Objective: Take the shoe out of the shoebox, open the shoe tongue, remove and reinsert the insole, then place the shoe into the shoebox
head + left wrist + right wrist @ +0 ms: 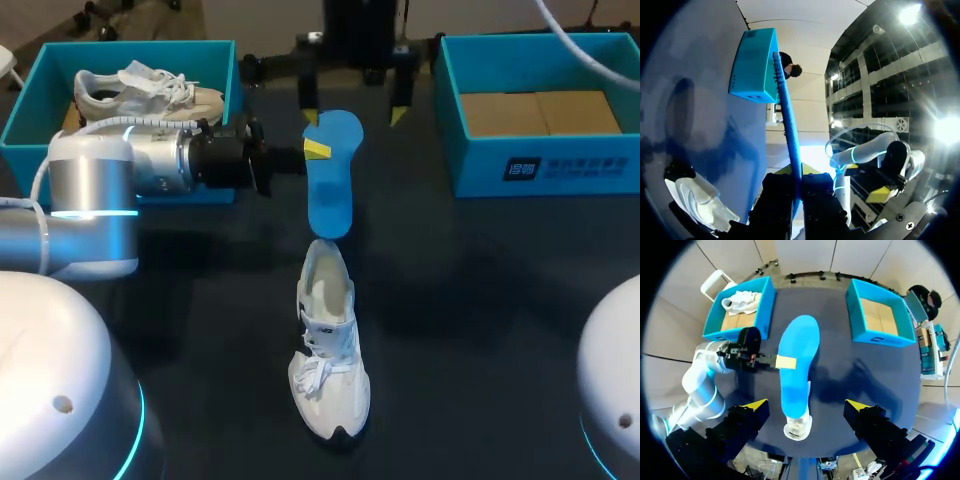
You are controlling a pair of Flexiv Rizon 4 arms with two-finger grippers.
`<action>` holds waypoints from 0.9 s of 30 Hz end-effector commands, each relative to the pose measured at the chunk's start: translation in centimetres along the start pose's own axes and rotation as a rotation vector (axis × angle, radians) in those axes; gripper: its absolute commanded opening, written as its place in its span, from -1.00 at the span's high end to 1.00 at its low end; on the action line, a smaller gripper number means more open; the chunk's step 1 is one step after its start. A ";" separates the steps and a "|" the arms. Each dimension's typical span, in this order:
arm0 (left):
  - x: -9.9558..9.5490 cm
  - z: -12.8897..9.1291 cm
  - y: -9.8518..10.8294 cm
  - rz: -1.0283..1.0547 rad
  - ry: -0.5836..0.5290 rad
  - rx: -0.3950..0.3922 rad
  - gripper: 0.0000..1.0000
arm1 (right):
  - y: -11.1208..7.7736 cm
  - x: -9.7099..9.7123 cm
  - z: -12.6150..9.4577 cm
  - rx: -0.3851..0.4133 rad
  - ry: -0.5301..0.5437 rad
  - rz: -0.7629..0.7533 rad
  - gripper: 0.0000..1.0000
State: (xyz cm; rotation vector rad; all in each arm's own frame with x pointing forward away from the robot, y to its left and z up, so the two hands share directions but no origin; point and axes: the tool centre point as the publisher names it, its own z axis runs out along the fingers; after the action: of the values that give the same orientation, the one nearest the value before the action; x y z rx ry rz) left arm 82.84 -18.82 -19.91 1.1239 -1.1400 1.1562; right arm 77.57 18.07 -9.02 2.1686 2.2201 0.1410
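The insole [330,190] is bright blue and held off the tabletop [480,300]. Its broad face is turned up and its length runs from the far side toward the robot. Its nearer end is in the air well above the shoe [328,350]; the two do not touch. The shoe is a white laced sneaker with a dark toe tip, standing upright on its sole in the middle of the tabletop, toe toward the robot.

The left end effector [312,150] is clamped on the insole's edge about a third of the way down from the far end. In the left wrist view the insole [787,115] runs edge-on between the two closed fingers. The left arm [120,170] reaches in level from the side, wrist horizontal.

The right end effector [806,406] hangs high over the middle, pointing straight down, its fingers spread wide and gripping nothing, with insole and shoe far beneath.

At the far left stands a teal shoebox [120,47] holding a second white shoe [150,92]. At the far right stands another teal shoebox [560,165], with only a cardboard liner [540,112] inside.
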 end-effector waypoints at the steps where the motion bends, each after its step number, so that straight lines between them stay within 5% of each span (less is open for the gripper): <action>1: 0.0 0.0 0.1 0.000 -0.003 0.001 1.00 | 0.3 -1.9 0.2 0.001 0.329 0.006 -1.00; 16: 0.0 0.0 0.1 0.000 -0.003 0.001 1.00 | 0.0 -3.4 1.5 -0.019 0.715 0.018 -1.00; 27: 0.0 0.0 0.1 0.000 -0.003 0.001 1.00 | -0.1 -3.7 3.4 0.005 0.876 0.021 -1.00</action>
State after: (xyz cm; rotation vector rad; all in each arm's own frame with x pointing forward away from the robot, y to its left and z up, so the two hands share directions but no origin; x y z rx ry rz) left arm 82.85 -18.84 -19.93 1.1237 -1.1397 1.1565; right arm 78.26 15.08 -11.91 2.3540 2.4263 0.6925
